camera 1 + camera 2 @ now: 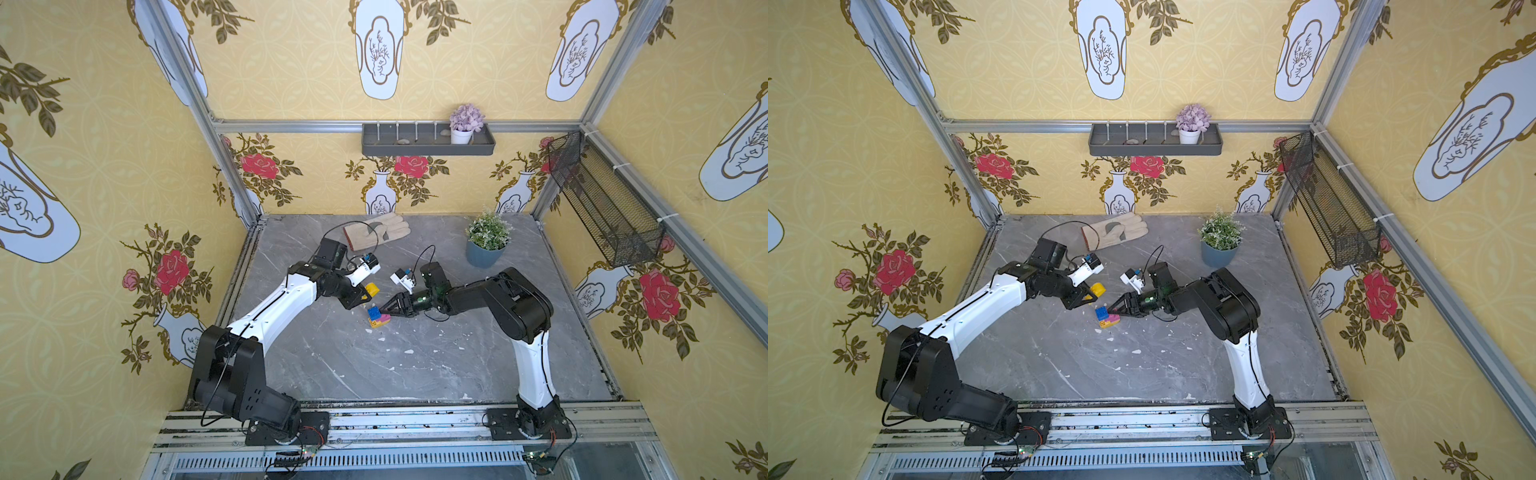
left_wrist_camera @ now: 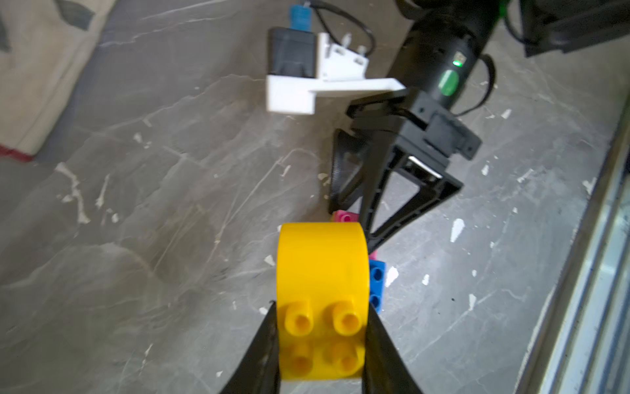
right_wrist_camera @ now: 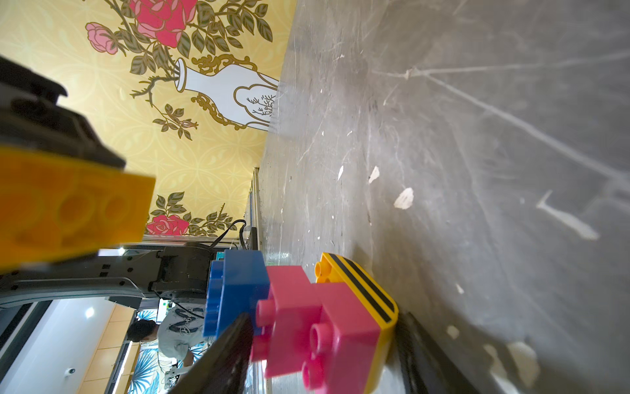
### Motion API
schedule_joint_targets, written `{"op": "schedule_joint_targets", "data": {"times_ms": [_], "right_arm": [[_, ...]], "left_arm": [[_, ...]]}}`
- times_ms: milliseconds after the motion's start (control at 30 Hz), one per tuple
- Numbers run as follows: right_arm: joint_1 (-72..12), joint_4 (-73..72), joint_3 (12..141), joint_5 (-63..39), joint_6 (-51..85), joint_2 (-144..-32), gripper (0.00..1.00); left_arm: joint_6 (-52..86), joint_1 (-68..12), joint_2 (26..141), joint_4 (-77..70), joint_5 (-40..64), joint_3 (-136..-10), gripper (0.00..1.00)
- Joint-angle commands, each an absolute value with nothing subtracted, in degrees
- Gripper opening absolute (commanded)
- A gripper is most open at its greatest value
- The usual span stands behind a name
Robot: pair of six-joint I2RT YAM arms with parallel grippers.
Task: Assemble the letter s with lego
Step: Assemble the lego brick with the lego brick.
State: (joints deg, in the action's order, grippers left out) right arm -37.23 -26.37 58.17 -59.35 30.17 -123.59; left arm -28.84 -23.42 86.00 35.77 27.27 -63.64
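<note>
Yellow wallpaper printed with roses and vases lines the enclosure, and a grey marble-patterned desk [image 1: 415, 365] forms its floor. A pale work glove [image 1: 382, 232] lies at the far edge. A potted plant [image 1: 486, 245] stands near the far right corner. On the back wall a grey shelf [image 1: 428, 150] carries a small purple flower pot [image 1: 465, 124], and a wire basket [image 1: 602, 199] hangs on the right wall.

About the middle of the desk sit the joined bricks [image 1: 378, 318]. The cluster is made of a blue brick [image 3: 235, 290], pink bricks [image 3: 306, 324] and a striped yellow brick [image 3: 368, 296], which lies against the desk surface. The right gripper [image 1: 384, 311] reaches in low from the right. Its jaws are partway apart and straddle this cluster. In the right wrist view one finger [image 3: 225, 354] presses at the pink side and the other runs along the striped yellow base, so it is grasping the joined bricks.

The left gripper [image 1: 365, 296] is clenched on a loose yellow brick [image 2: 322, 273] with a rounded end. In the left wrist view its studs face the camera between the two fingertips. This brick is held off the desk. It is just beside the cluster on its far left side and apart from the blue brick. Both top views show it close to the right gripper's tips [image 1: 1109, 309].
</note>
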Motion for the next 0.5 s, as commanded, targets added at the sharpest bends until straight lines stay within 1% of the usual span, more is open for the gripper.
{"op": "schedule_joint_targets", "data": {"times_ms": [0,467], "right_arm": [[-37.2,-8.64,56.46,-43.75,26.3,-126.3,0.67],[-37.08,-8.08,56.77,-43.87,25.59,-126.28,0.67]], "left_arm": [[-33.16,-26.2,87.22,38.61,28.52,-64.61,0.1],[-32.78,-28.03,89.4,40.32,21.23,-65.57,0.1]]}}
